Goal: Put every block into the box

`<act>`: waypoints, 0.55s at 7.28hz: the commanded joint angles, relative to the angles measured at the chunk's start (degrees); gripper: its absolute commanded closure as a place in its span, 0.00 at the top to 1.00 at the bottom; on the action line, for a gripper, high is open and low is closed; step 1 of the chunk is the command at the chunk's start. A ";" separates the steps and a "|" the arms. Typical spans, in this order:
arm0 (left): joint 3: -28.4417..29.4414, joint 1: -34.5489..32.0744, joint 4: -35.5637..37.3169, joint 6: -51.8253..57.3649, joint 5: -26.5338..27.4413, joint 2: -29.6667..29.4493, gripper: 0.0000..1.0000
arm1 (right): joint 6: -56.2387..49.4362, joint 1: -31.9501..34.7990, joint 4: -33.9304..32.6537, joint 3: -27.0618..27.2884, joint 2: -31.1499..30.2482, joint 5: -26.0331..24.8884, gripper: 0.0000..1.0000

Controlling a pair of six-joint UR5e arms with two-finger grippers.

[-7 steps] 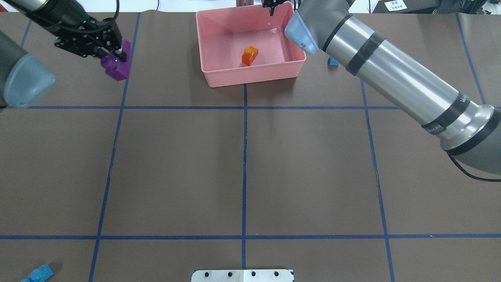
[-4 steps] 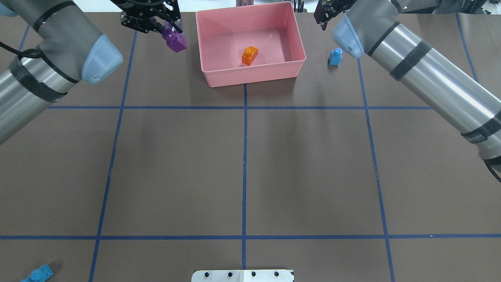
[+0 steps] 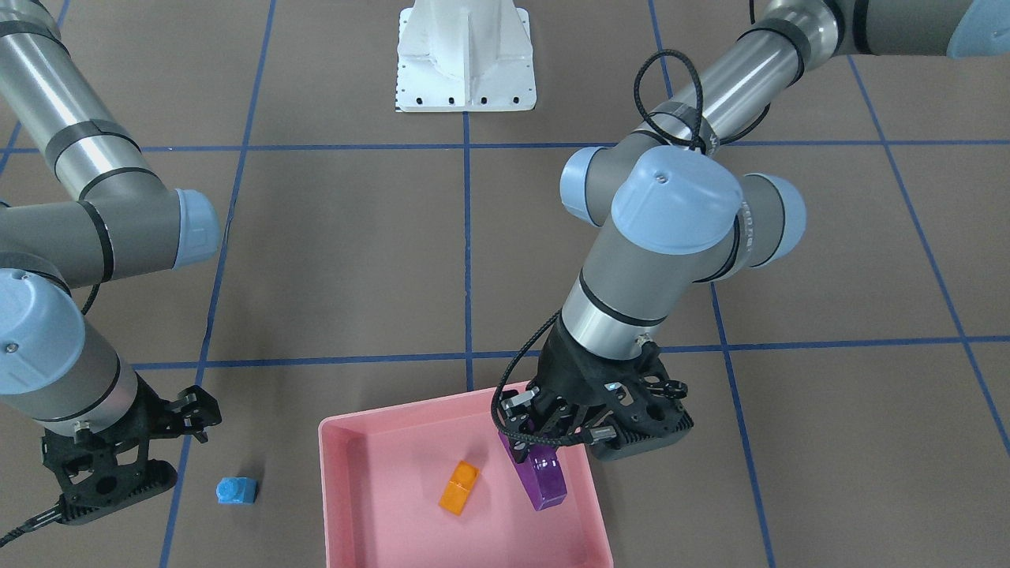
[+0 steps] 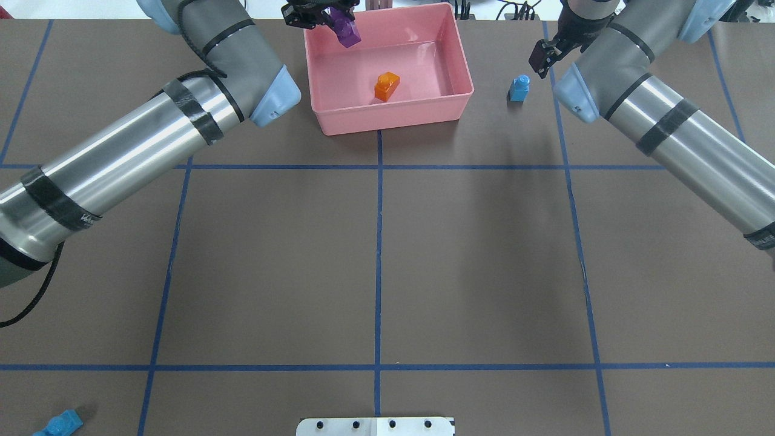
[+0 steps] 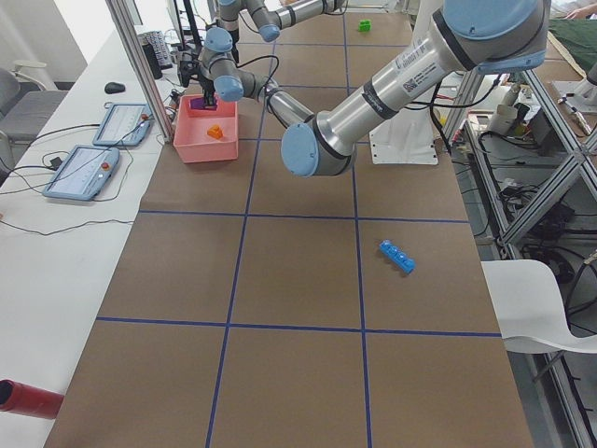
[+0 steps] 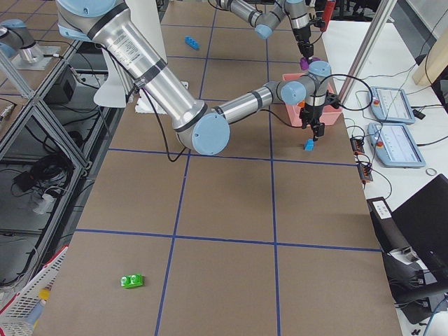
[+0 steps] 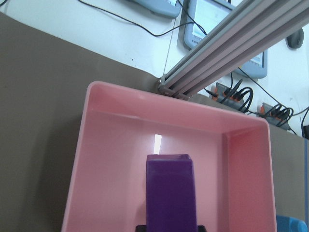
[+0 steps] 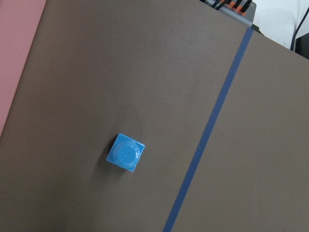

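A long blue block (image 4: 59,422) lies at the table's (image 4: 272,254) near left corner. The left claw (image 4: 336,17) is closed on the purple block (image 4: 346,31), holding it on end above the far left corner of the pink box (image 4: 387,120). Half a second ago it hung outside the left wall. An orange block (image 4: 386,85) lies inside. Right of the box stands a small blue block (image 4: 518,88), the right claw (image 4: 540,59) just beside it, nearer than before; it is wide open. A green block (image 6: 131,281) lies well apart. Lettering on the left arm is unreadable.
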 commanded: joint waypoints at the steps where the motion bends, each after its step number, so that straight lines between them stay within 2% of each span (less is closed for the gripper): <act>1: 7.21 1.63 -3.64 -0.20 5.52 -2.58 0.00 | 5.73 -1.89 12.99 -7.40 0.29 -1.56 0.99; 2: 9.24 2.94 -5.39 -0.20 8.85 -3.03 0.00 | 7.69 -2.69 17.84 -10.74 0.82 -2.52 0.99; 4: 9.61 3.22 -5.41 -0.20 9.67 -3.03 0.00 | 12.52 -5.32 22.18 -16.81 4.15 -4.89 0.99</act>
